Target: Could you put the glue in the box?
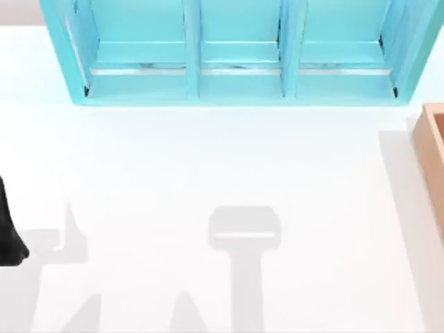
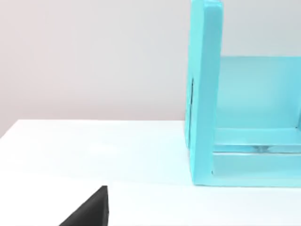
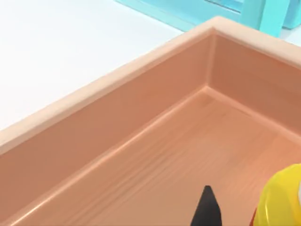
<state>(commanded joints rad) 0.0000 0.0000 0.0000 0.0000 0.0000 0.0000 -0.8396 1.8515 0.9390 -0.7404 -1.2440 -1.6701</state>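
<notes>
At the far left edge of the top view, low in the frame, a dark part of the left arm (image 1: 8,232) juts onto the white tabletop (image 1: 208,159); its gripper's state cannot be told. In the left wrist view a black wedge (image 2: 89,209) of that arm sits at the bottom left of the frame, above the tabletop and apart from the shelf.

Across the upper middle of the top view stands the teal shelf unit (image 1: 194,90), with three compartments side by side. Grey shadows lie on the tabletop below it, in the lower centre of the frame.

At the right edge of the top view, in the middle of the frame's height, one corner and wall of the tan box (image 1: 431,149) show, well apart from the left arm and just below the shelf unit's right end.

In the right wrist view the box fills most of the frame, its thick rim running from lower left to upper right. At the lower right the yellow glue (image 3: 282,200) is inside the box's walls, over its floor. A black fingertip (image 3: 207,209) of the right gripper stands just beside the bottle; whether the gripper clasps it or has let go cannot be told.
</notes>
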